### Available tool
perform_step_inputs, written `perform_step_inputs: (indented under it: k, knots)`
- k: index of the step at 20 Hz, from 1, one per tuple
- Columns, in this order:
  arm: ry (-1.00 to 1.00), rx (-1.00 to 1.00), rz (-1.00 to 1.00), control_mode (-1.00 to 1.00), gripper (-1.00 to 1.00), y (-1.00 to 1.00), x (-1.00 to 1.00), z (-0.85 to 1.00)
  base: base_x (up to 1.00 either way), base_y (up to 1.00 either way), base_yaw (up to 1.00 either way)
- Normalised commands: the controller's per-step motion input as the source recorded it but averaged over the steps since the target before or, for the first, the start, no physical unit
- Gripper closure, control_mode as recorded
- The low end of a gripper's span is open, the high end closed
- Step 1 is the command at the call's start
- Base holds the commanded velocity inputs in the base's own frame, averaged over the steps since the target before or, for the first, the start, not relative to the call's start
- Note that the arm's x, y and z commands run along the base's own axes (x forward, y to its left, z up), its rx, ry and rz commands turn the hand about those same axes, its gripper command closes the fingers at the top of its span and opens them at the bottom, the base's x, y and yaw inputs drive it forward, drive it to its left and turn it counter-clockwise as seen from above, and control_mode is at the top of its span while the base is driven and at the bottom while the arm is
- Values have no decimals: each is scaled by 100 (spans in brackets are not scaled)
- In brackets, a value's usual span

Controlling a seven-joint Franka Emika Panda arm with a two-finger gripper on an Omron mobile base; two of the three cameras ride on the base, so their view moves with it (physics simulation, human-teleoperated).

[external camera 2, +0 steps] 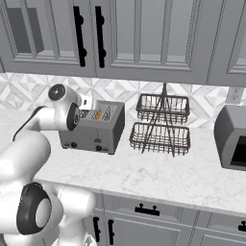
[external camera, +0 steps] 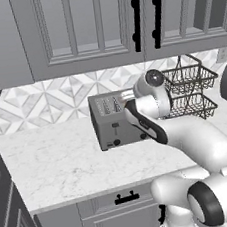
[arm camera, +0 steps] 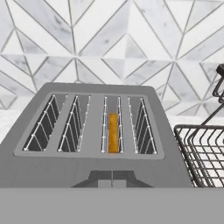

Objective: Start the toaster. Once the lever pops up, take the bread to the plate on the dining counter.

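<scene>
Right, counts first: one marble counter (external camera: 66,166), one toaster (external camera: 111,123), one two-tier wire basket rack (external camera 2: 161,125), one toaster oven (external camera 2: 233,139) at the far right of the right base view, one slice of bread (arm camera: 113,133).

Toaster has four slots. Three hold nothing but their wire guides; the bread sits down inside the third slot from the left as the hand view shows it, orange top edge just below the slot rim. Both tiers of the rack hold nothing I can see.

Gripper (arm camera: 112,183): jaws shut tight, tips pressed together, holding nothing. They sit over the front top edge of the toaster, and the slot with the bread runs straight ahead of them. The rack is off to the right of the jaws, just beside the toaster, not touching it.

View differences: hand view gives the clean look down all four slots. Right base view shows the bread (external camera 2: 98,115) as a small orange sliver in the toaster top, plus the toaster oven and front knobs. Left base view shows the toaster's front face with a black knob; the arm covers its right side and the bread can't be made out there.
</scene>
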Motion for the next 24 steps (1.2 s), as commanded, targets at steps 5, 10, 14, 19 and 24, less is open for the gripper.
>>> perform_step_inputs:
  k: [5,10,14,19,24]
  knots:
    - [0,0,0,-100,100,0,40,-1,0,0,0]
    - [-1,0,0,-100,100,0,31,-9,0,0,0]
    - [-1,-1,0,-100,100,0,19,-19,0,0,0]
    - [-1,0,0,-100,100,0,8,-18,0,0,0]
    - [0,0,0,-100,100,0,0,-3,0,0,0]
